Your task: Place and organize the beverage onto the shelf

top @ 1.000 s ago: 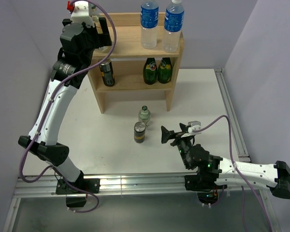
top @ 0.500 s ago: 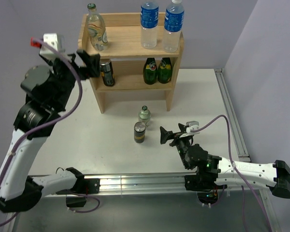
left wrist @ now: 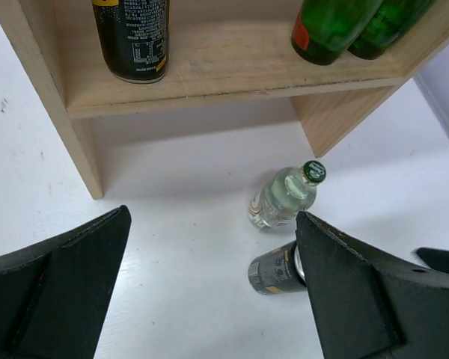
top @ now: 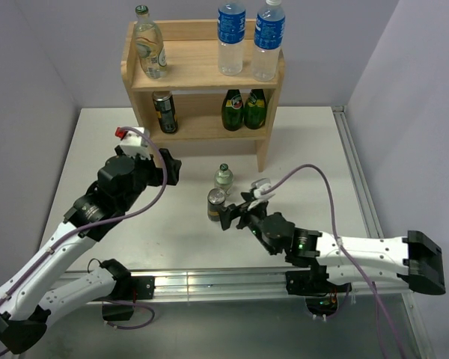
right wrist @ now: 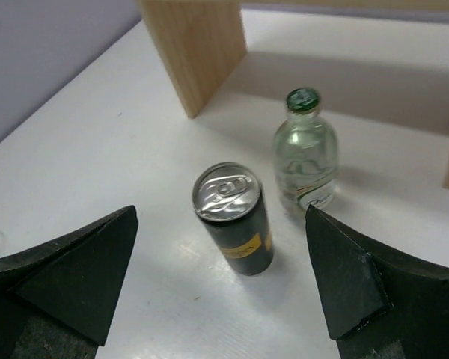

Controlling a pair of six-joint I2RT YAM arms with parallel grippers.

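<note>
The wooden shelf holds a clear glass green-capped bottle and two blue-labelled water bottles on top. A dark can and two green bottles stand on the lower tier. A second clear glass bottle and a second dark can stand on the table in front. My right gripper is open and empty, just right of that can, with the bottle behind it. My left gripper is open and empty above the table, left of both.
The shelf's left side panel and its right foot stand on the white table. Purple walls close in at left, back and right. A metal rail runs along the near edge.
My left arm let go of the glass bottle on the top tier and swung down and forward over the table. My right gripper moved left, up to the can.
</note>
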